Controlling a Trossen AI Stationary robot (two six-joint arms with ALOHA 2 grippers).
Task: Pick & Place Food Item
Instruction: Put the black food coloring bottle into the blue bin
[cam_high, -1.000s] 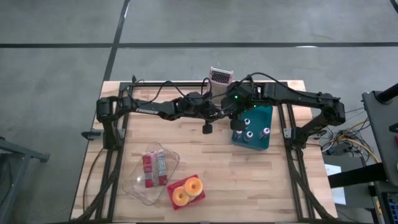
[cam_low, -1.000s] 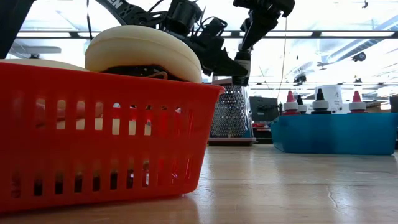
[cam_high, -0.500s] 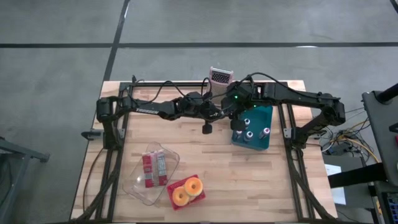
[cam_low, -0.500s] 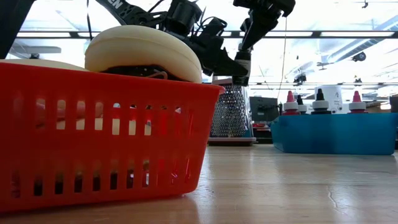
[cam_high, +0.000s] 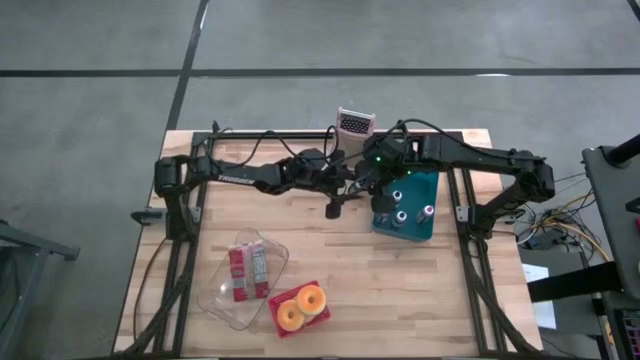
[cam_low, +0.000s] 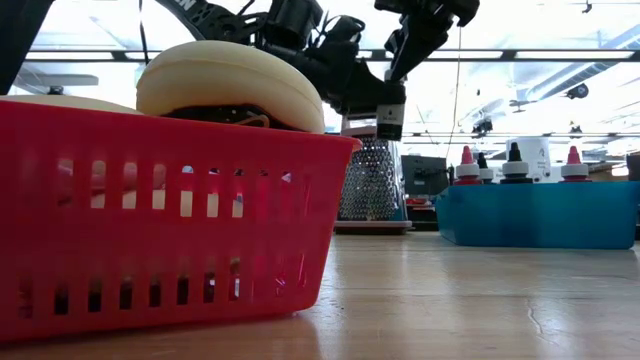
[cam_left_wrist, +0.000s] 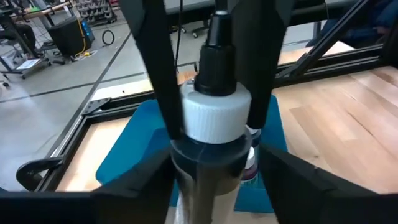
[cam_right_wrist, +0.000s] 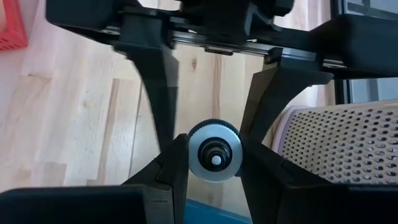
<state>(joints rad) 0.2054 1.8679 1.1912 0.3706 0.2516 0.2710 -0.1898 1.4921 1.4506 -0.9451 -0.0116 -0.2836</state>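
Note:
The food item is a dark squeeze bottle (cam_left_wrist: 208, 177) with a white cap and a black nozzle, upright in the air beside the teal bin (cam_high: 418, 228). My right gripper (cam_right_wrist: 213, 163) is shut on it from above. My left gripper (cam_left_wrist: 211, 186) reaches in level from the table's left and is open, its fingers standing on either side of the bottle's body. In the low view the bottle (cam_low: 389, 115) hangs high above the tabletop, in front of the metal grater (cam_low: 372, 185). My right gripper pinches the bottle's white cap (cam_left_wrist: 214, 118) between its two fingers (cam_right_wrist: 176, 163), one on each side. The fingers slant down onto it from above. The bottle hangs upright below them, nozzle up, clear of the table and the bin.
The teal bin holds several other capped bottles (cam_high: 404, 214). A metal grater (cam_high: 354, 123) stands at the far edge. Toward the near left lie a clear tray of red packets (cam_high: 245, 275) and a red basket with two doughnuts (cam_high: 300, 308). Bare wood lies between them.
My left gripper has opened and let go of the bottle, tipping slightly. The bottle stays where it was, upright in my right gripper.

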